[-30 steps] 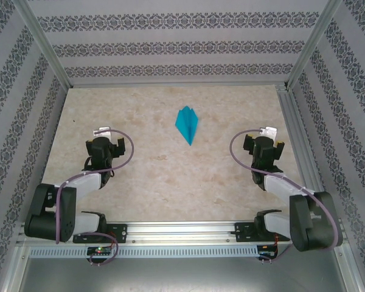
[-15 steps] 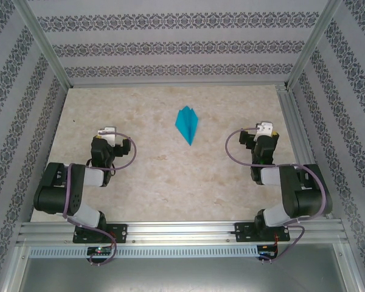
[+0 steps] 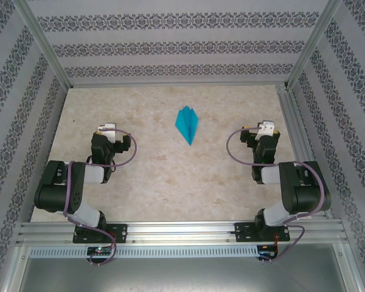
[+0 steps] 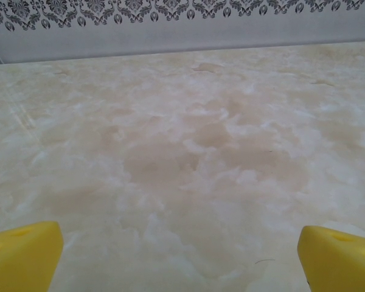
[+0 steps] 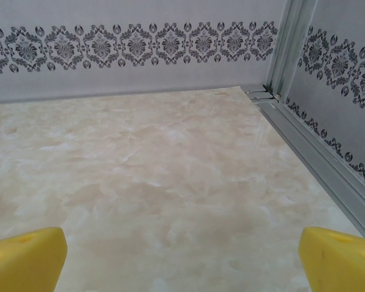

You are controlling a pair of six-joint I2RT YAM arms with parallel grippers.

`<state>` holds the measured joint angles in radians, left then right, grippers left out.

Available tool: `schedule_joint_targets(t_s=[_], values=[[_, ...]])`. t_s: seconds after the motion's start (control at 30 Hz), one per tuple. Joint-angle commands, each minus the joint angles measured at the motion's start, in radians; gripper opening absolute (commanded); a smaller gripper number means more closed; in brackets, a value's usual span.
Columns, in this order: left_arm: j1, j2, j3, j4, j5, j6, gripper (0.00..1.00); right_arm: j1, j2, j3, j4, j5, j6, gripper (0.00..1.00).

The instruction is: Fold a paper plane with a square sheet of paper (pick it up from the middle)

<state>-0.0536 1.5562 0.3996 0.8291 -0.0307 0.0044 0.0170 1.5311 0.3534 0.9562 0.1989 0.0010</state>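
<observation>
— Both arms have come almost to rest in the last second. Their elbows now stick out to the sides of the bases, and the left gripper [image 3: 109, 136] and right gripper [image 3: 263, 135] have shifted a little. The paper plane [image 3: 187, 124] hasn't budged.

— Where is it lying?

— Flat on the table [image 3: 164, 176], past the middle toward the far wall. It's between the two grippers but well apart from both, with its sharp tip pointing back at the arms. The overhead camera gives you that placing, but from up there I can't judge the jaw gaps.

— And the wrist cameras?

— They settle it. On the left wrist the yellow pads [image 4: 21, 255] sit in the two bottom corners, spread wide, with bare marbled tabletop between them. The right wrist is alike, its pads [image 5: 24, 258] far apart over bare table. It also sees the patterned wall [image 5: 140, 45] and a metal rail [image 5: 310, 143] ahead.

— So neither is gripping?

— Neither. Both are released, jaws wide, holding nothing.
</observation>
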Motion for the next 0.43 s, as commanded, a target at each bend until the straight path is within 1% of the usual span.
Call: schedule_joint_targets(t_s=[0.0, 0.4], values=[[-0.003, 0.004, 0.016, -0.003, 0.014, 0.028, 1.0, -0.005, 0.006, 0.006, 0.039, -0.023, 0.009, 0.98], [-0.005, 0.005, 0.02, -0.007, 0.015, 0.028, 1.0, -0.008, 0.005, 0.003, 0.044, -0.025, 0.009, 0.98]])
